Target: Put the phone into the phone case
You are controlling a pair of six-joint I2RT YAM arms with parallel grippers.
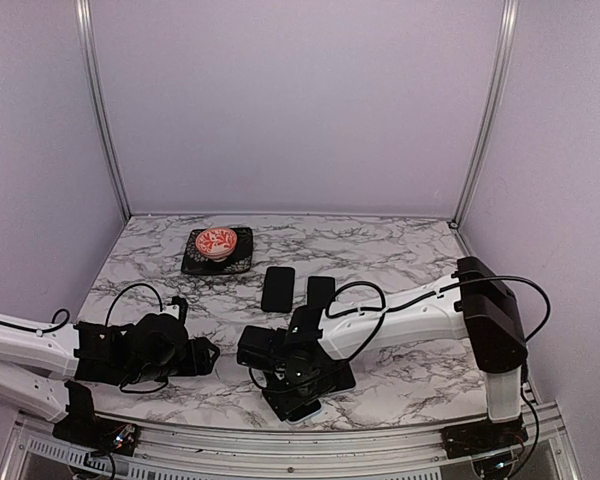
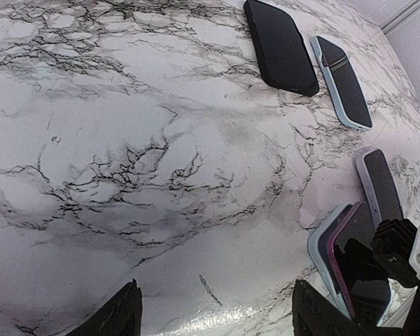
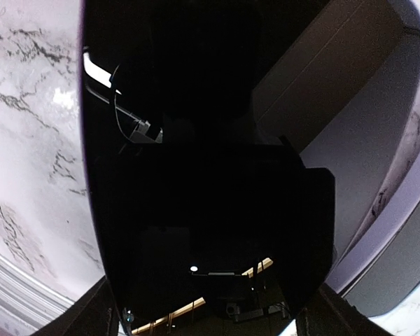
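The phone (image 3: 196, 175) fills the right wrist view with its dark glossy screen. My right gripper (image 3: 217, 315) straddles it, a finger against each long edge, and it is closing on the phone. In the left wrist view the same phone (image 2: 357, 276), purple-rimmed, lies partly inside a light blue phone case (image 2: 318, 253) on the marble. From above, the right gripper (image 1: 292, 392) points down near the table's front edge and hides both. My left gripper (image 1: 210, 355) hovers to their left, open (image 2: 217, 318) over bare marble.
A black phone (image 1: 277, 288) and a light-blue-edged one (image 1: 321, 292) lie side by side mid-table. A lavender-edged one (image 2: 379, 183) rests just beyond the case. A red patterned bowl (image 1: 217, 243) sits on a black tray (image 1: 192, 266) at the back left. Walls enclose the table.
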